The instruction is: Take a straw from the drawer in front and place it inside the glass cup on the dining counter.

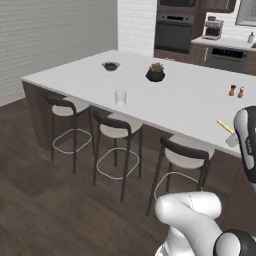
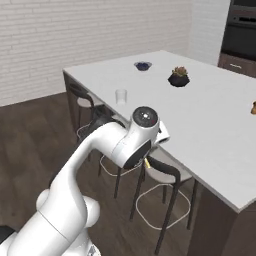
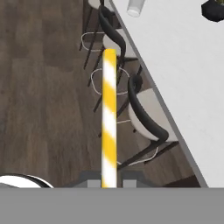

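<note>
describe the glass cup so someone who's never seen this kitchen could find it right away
Start at the dining counter, the big white-topped island with stools along its near side. The glass cup stands near that edge, above the stools, apart from everything else. It is the one clear, straight-sided tumbler; the dark blue bowl and black plant pot sit farther back and are opaque.

On the dining counter (image 1: 190, 105), the glass cup (image 1: 120, 97) sits near the front edge at frame centre-left — bowl (image 1: 110, 65) and plant pot (image 1: 155, 73) behind it, stools (image 1: 116, 131) below.
</note>
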